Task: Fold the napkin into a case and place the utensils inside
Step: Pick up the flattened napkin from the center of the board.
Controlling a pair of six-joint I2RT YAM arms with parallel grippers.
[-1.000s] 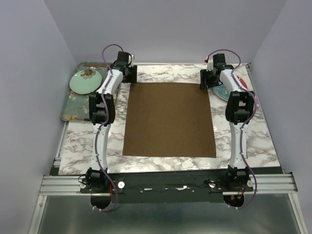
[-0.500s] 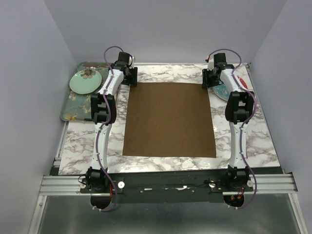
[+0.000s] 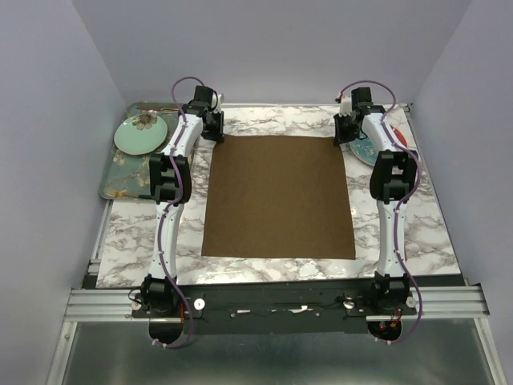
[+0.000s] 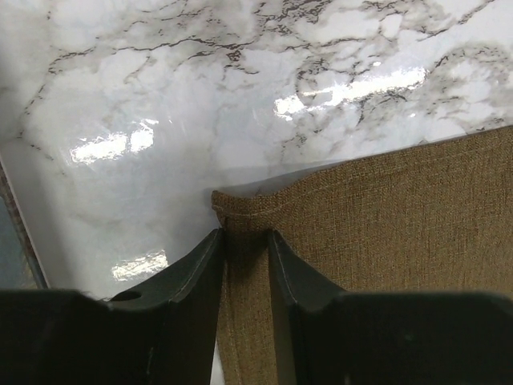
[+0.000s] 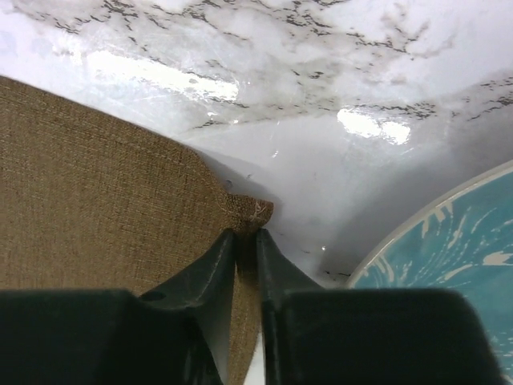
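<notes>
The brown napkin point(image 3: 278, 196) lies flat and unfolded in the middle of the marble table. My left gripper point(image 3: 214, 128) is at its far left corner. In the left wrist view the gripper point(image 4: 245, 234) is still closing on that corner of the napkin point(image 4: 385, 208), which is slightly raised. My right gripper point(image 3: 344, 128) is at the far right corner. In the right wrist view the gripper point(image 5: 245, 233) is shut on that corner of the napkin point(image 5: 96, 176). The utensils are not visible in any view. There is no case shape.
A dark green floral tray point(image 3: 116, 180) at the far left holds a pale green plate point(image 3: 140, 134). A teal plate point(image 3: 365, 151) lies at the far right, partly under my right arm; it also shows in the right wrist view point(image 5: 449, 249). A grey wall stands behind.
Both grippers have shifted slightly along the napkin's far edge at its corners. The napkin stays flat.
</notes>
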